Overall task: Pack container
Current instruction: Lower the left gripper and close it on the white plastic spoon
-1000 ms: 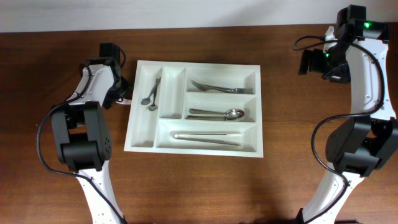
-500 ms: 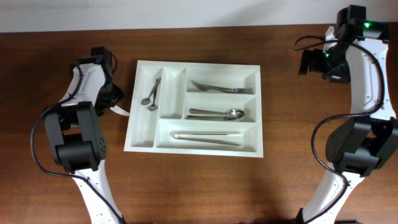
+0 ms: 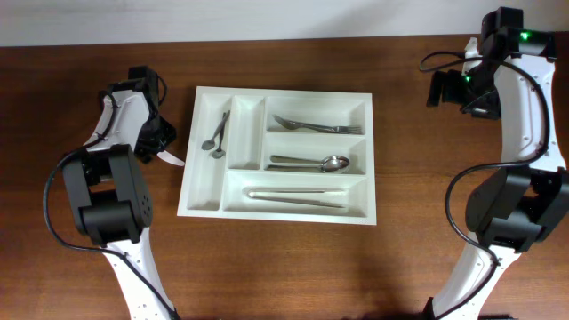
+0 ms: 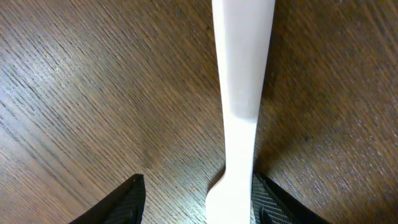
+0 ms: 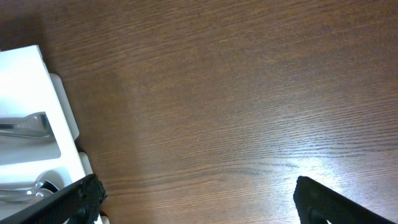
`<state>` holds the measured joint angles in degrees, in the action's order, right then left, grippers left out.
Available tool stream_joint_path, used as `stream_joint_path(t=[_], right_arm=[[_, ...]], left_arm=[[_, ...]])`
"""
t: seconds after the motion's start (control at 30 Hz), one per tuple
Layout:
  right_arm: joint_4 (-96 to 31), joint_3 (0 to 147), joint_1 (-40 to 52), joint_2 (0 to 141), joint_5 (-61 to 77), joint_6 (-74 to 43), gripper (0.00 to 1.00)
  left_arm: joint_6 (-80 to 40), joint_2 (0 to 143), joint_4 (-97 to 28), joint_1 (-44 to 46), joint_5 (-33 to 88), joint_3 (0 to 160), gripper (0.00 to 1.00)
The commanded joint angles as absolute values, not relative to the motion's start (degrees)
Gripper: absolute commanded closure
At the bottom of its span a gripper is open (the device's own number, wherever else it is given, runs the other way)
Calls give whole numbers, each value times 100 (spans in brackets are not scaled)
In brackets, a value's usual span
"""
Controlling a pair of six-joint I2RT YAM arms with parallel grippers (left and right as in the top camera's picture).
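Note:
The white five-compartment container (image 3: 283,90) lies mid-table. It holds a fork (image 3: 307,124), a spoon (image 3: 311,163), two long metal utensils (image 3: 293,196) and two small spoons (image 3: 216,135). A white plastic utensil (image 3: 171,158) lies flat on the wood just left of the container. My left gripper (image 3: 158,144) is low over it. In the left wrist view the gripper (image 4: 198,190) is open. The white handle (image 4: 242,74) runs between the jaws, against the right finger (image 4: 268,198). My right gripper (image 3: 442,89) is open and empty at the far right back.
The container's right edge (image 5: 25,81) shows at the left of the right wrist view, with bare wood under the right gripper (image 5: 196,186). The table's back edge meets a white wall behind both arms.
My left gripper has moved toward the front of the table and slightly left, and now stands over the white utensil. The right arm has not moved.

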<state>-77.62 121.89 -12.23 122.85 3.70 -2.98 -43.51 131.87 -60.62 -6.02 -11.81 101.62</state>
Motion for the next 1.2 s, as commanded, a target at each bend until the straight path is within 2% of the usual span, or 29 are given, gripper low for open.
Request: stream_joint_path(t=[0.0,0.2,0.27,0.3,0.37,0.5,0.53,0.6,0.8,0.83,0.87,0.9,0.97,1.07,1.17], right_arm=[[-7758,12248,-1203,12197,362,-329,1],[-7758,12248,-1203,12197,362,-329,1],[-7758,12248,-1203,12197,362,-329,1],[-7758,12248,-1203,12197,362,-329,1],[-7758,12248,-1203,12197,362,-329,1],[-7758,12248,-1203,12197,362,-329,1],[-7758,12248,-1203,12197,362,-327,1],[-7758,12248,-1203,12197,362,-327,1],[-7758,12248,-1203,12197,362,-329,1],[-7758,12248,-1203,12197,362,-329,1],[-7758,12248,-1203,12197,362,-329,1],[-7758,12248,-1203,12197,362,-329,1],[-7758,12248,-1203,12197,362,-329,1],[-7758,12248,-1203,12197,362,-329,1],[-7758,12248,-1203,12197,362,-329,1]], left_arm=[[-4342,13994,-6198,-731,-1282,9542,51],[-4340,13994,-5959,-731,-980,9170,54],[-4340,13994,-5944,-731,-982,9133,62],[-4340,13994,-5946,-731,-982,9131,71],[-4340,13994,-5944,-731,-980,9131,81],[-4340,13994,-5944,-731,-978,9131,88],[-4340,13994,-5942,-731,-978,9131,93],[-4340,13994,-5940,-731,-980,9131,98],[-4340,13994,-5920,-735,-989,9131,98],[-4340,13994,-5911,-735,-989,9131,95],[-4340,13994,-5894,-735,-996,9131,87],[-4340,13994,-5852,-738,-1055,9133,73],[-4338,13994,-5798,-746,-1079,9133,55],[-4338,13994,-5754,-819,-1035,9133,48],[-4338,13994,-5721,-923,-1031,9133,48]])
